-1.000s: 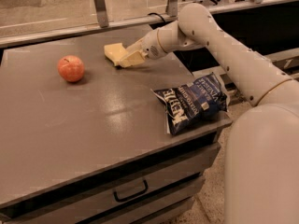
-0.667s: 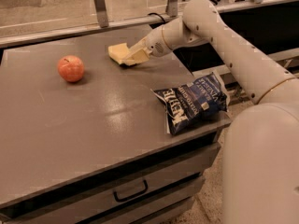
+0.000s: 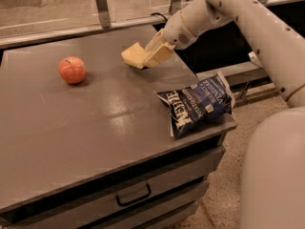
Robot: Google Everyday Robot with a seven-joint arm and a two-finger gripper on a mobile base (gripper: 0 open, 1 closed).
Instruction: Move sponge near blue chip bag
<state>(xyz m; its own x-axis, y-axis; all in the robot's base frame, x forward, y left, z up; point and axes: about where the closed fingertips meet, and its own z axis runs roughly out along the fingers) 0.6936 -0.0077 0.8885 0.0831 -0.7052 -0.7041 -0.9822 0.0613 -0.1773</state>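
Observation:
The pale yellow sponge [image 3: 132, 55] is at the far middle of the grey table [image 3: 95, 128], held by my gripper [image 3: 145, 58]. The gripper reaches in from the right and is shut on the sponge's right end. I cannot tell whether the sponge touches the tabletop. The blue chip bag [image 3: 198, 104], dark blue with white "Kettle" lettering, lies flat at the table's right front corner. It is well apart from the sponge, nearer to the camera and to the right.
A red apple [image 3: 72, 69] sits on the left part of the table. A metal rail with posts [image 3: 102, 6] runs along the far edge. A drawer with a handle [image 3: 133, 194] is under the tabletop. My white arm [image 3: 267, 27] spans the right side.
The gripper has carried the sponge a little to the right along the far part of the table, towards the bag's side. The apple and the bag have not moved.

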